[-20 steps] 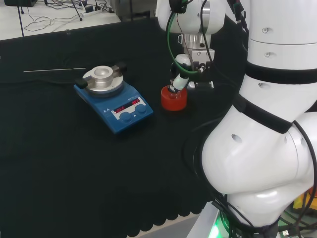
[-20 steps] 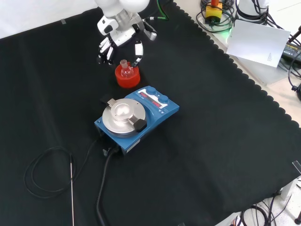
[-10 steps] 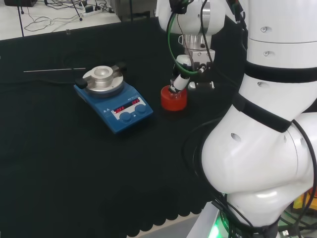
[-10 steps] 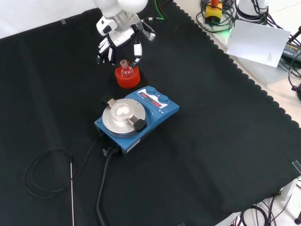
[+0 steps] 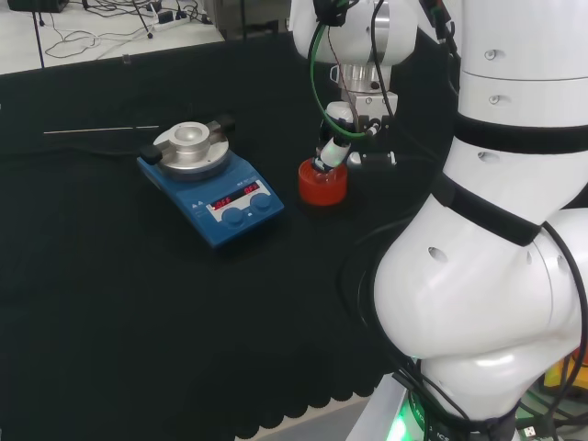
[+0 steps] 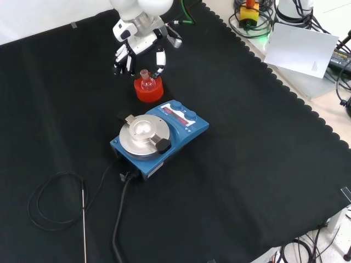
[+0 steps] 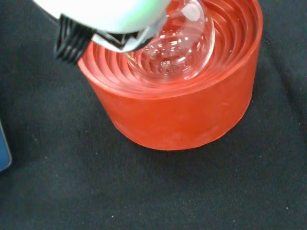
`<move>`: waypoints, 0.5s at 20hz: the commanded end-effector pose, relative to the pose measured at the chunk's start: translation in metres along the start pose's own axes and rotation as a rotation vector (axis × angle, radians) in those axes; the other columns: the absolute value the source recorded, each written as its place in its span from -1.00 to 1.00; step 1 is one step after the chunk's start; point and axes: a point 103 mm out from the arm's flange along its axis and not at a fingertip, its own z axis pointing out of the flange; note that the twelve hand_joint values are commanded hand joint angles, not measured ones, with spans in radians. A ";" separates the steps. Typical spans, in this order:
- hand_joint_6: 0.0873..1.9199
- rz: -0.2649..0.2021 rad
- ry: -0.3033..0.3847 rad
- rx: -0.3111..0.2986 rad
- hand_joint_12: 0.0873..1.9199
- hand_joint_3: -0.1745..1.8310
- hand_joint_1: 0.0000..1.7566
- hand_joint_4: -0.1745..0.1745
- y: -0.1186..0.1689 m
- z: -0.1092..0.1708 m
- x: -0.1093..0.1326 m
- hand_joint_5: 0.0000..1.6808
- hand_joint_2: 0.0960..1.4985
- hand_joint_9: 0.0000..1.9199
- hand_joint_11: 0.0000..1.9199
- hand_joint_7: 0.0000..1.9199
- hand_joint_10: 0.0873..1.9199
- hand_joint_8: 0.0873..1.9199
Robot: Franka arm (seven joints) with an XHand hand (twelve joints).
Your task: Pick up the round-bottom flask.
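Flask (image 6: 146, 82) position is what your next move hangs on: the clear round-bottom flask sits bulb-down in the red ribbed stand (image 6: 148, 90), and the hand (image 6: 138, 50) hangs directly above and just behind it in the front view, fingers pointing down toward the cloth (image 6: 258, 164). The flask's long axis runs bulb to neck, close to upright, so the neck points up into the space between the hanging fingers.

In the front view you can see the fingers spread on both sides of the neck, one fingertip (image 6: 159, 57) just beside it on the view's right and the others off to the view's left. They look relaxed and parted rather than curled, and holding nothing. Whether any pad already touches the glass you probably cannot settle from here, because the neck is clear and small.

The wrist view shows the bulb (image 7: 172, 48) nested in the stand's ribbed hollow (image 7: 230, 52), with a white finger (image 7: 103, 14) passing close over its rim side.

From the head view the hand (image 5: 336, 138) reaches down onto the stand (image 5: 321, 186), with the blue hotplate stirrer (image 5: 211, 184) well apart on the far side from the arm's links.

Judged from this, you need a closing pinch on the neck, then a straight lift along the flask's own axis so the bulb clears the ribs.
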 end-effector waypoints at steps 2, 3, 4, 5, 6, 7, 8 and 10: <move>-0.15 0.002 0.005 -0.007 0.42 -0.08 0.14 -0.44 0.001 -0.005 -0.004 0.00 -0.35 -0.58 -0.78 -0.87 -0.38 -0.41; -0.14 0.002 0.010 -0.012 0.42 -0.08 0.14 -0.44 0.000 -0.006 -0.005 0.00 -0.34 -0.58 -0.78 -0.87 -0.38 -0.41; -0.14 0.001 0.012 -0.017 0.42 -0.08 0.14 -0.45 0.000 -0.007 -0.005 0.01 -0.34 -0.57 -0.77 -0.87 -0.37 -0.41; -0.14 0.000 0.011 -0.021 0.41 -0.08 0.14 -0.46 0.000 -0.008 -0.005 0.02 -0.34 -0.57 -0.77 -0.87 -0.37 -0.41; -0.15 -0.001 0.011 -0.027 0.41 -0.08 0.14 -0.48 -0.001 -0.008 -0.005 0.04 -0.33 -0.57 -0.77 -0.86 -0.38 -0.41; -0.16 -0.005 0.007 -0.053 0.41 -0.08 0.14 -0.52 -0.002 -0.009 -0.005 0.08 -0.32 -0.56 -0.76 -0.85 -0.38 -0.41; -0.17 -0.008 -0.001 -0.075 0.41 -0.09 0.14 -0.55 -0.003 -0.010 -0.005 0.10 -0.31 -0.55 -0.76 -0.84 -0.38 -0.40; -0.18 -0.006 0.002 -0.083 0.39 -0.19 0.22 0.22 -0.004 -0.011 -0.004 0.29 -0.16 -0.48 -0.69 -0.78 -0.38 -0.38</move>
